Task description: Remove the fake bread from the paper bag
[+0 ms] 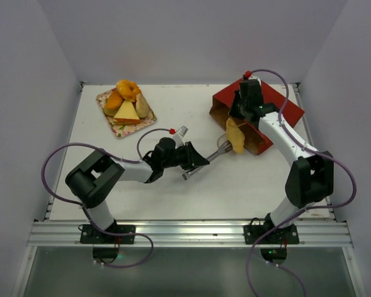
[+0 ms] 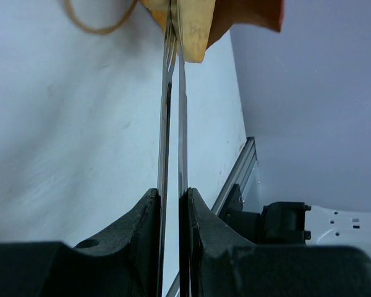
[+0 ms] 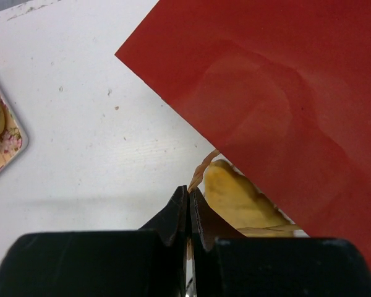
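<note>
The dark-red paper bag (image 1: 269, 105) lies at the back right, its brown mouth facing the table's middle. My left gripper (image 1: 195, 163) is shut on a pair of metal tongs (image 1: 221, 150), whose tips pinch a pale yellow piece of fake bread (image 1: 236, 135) at the bag's mouth. In the left wrist view the tongs (image 2: 173, 124) run up between my fingers to that bread (image 2: 195, 25), with the bag (image 2: 250, 15) behind it. My right gripper (image 3: 189, 189) is shut on the bag's cord handle (image 3: 202, 168), beside the bread (image 3: 238, 198) under the bag's edge (image 3: 284, 93).
A floral square tray (image 1: 114, 127) at the back left holds several fake bread pieces: a ring doughnut (image 1: 128, 88), an orange bun (image 1: 114, 100), a yellow wedge (image 1: 127, 111) and a tan roll (image 1: 142, 105). Its corner (image 3: 6, 145) shows in the right wrist view. Walls enclose the table on three sides.
</note>
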